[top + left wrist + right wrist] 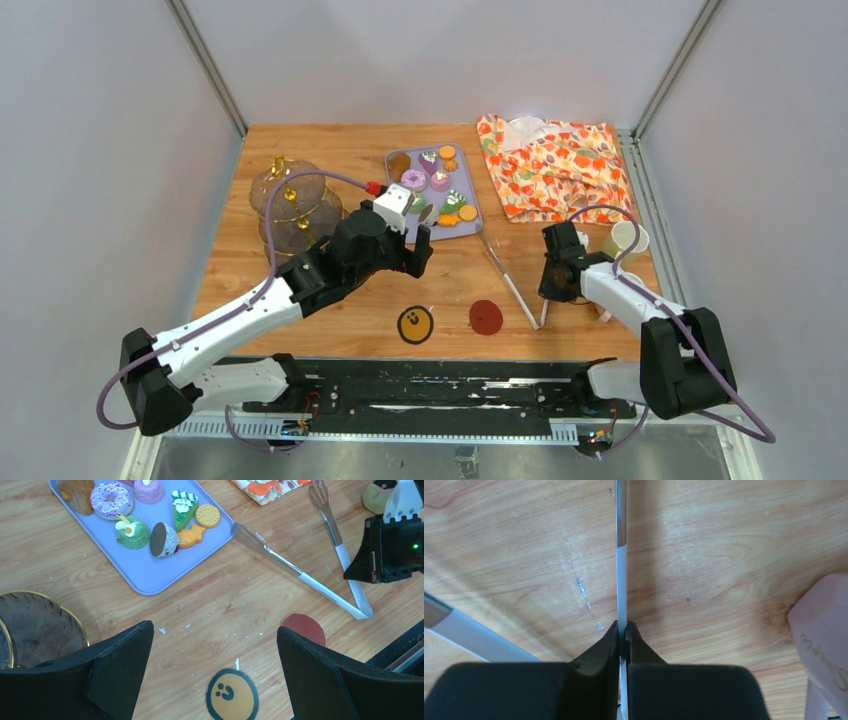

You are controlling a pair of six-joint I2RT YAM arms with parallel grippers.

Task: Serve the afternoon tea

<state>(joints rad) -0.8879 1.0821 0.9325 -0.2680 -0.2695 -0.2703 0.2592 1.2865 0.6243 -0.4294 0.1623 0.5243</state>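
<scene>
1. Right gripper (622,630): jaws closed tight, pinching one white-handled arm of the tongs (510,285) edge-on. The second tong arm lies on the table (450,290) to its left. The two arms meet at the near end and their tips point to the far side.
2. Left gripper (215,635): jaws spread wide, holding nothing, above bare wood just near of the tray (145,575).
3. Pink mug (824,630): just right of the right gripper, on the table.
4. Cream mug (625,240): right side, far of the right arm, near the cloth (555,165).
5. Yellow sticker (232,695) and red sticker (303,627): flat on the wood, near middle, side by side.
6. Toy pastries (164,539): all on the lilac tray, far middle, including a purple-and-white donut (111,499), a green slice, and orange biscuits.
7. Glass stand (295,205): far left, upright, gold-trimmed, left of the tray. No pastries are visible on its tiers.
8. Cloth: orange floral print, crumpled, far right corner.
</scene>
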